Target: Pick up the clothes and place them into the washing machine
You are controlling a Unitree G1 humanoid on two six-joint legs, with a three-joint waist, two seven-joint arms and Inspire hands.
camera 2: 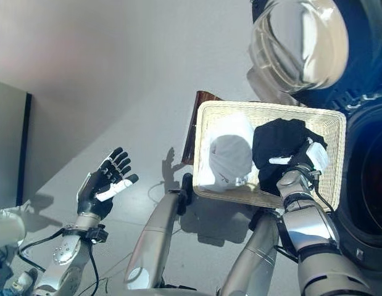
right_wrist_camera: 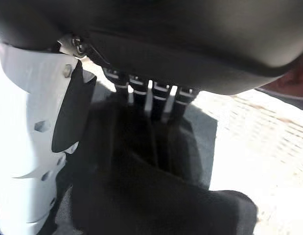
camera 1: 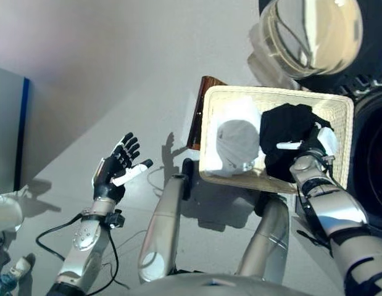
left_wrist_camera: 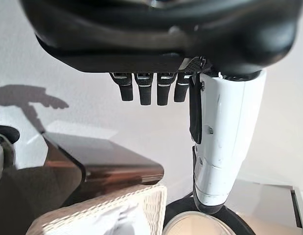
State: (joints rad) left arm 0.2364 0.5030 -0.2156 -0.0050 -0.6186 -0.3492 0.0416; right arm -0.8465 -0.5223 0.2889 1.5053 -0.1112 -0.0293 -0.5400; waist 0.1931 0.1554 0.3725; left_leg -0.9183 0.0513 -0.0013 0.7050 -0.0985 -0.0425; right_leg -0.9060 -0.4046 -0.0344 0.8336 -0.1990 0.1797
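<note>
A shallow wicker basket point(camera 1: 339, 105) rests on a low dark brown box point(camera 1: 200, 117) beside the washing machine. A white garment point(camera 1: 237, 139) lies in its left half and a black garment point(camera 1: 286, 126) in its right half. My right hand point(camera 1: 314, 145) is down in the basket on the black garment point(right_wrist_camera: 156, 196), with straight fingers point(right_wrist_camera: 141, 98) reaching into the cloth and the thumb out to the side. My left hand point(camera 1: 120, 163) is open and empty, raised over the floor well left of the basket. The basket's corner point(left_wrist_camera: 141, 205) shows past it in the left wrist view.
The washing machine's round glass door point(camera 1: 311, 34) stands open above the basket. Its dark drum opening point(camera 1: 373, 154) is right of the basket. A grey panel with a blue edge point(camera 1: 5, 123) stands at the far left. Grey floor lies between.
</note>
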